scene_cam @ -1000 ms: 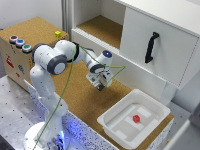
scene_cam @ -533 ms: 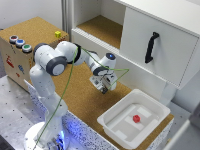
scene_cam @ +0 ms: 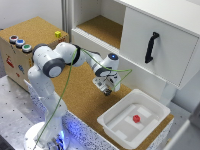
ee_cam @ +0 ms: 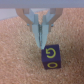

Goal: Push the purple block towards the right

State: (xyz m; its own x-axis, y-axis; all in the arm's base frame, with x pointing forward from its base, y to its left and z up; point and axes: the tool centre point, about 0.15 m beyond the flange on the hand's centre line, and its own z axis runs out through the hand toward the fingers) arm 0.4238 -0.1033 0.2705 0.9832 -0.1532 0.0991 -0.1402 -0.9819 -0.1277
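My gripper [ee_cam: 40, 41] has its fingers pressed together, holding nothing, tips just beside the purple block [ee_cam: 51, 57] on the cork tabletop [scene_cam: 82, 100]. A white tray [scene_cam: 112, 123] holding a small red object [scene_cam: 136, 118] sits near, on the exterior view's right.

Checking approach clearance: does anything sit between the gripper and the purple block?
Nothing visible does. In the wrist view the gripper has its jaws together right beside the purple block, only bare cork around them.
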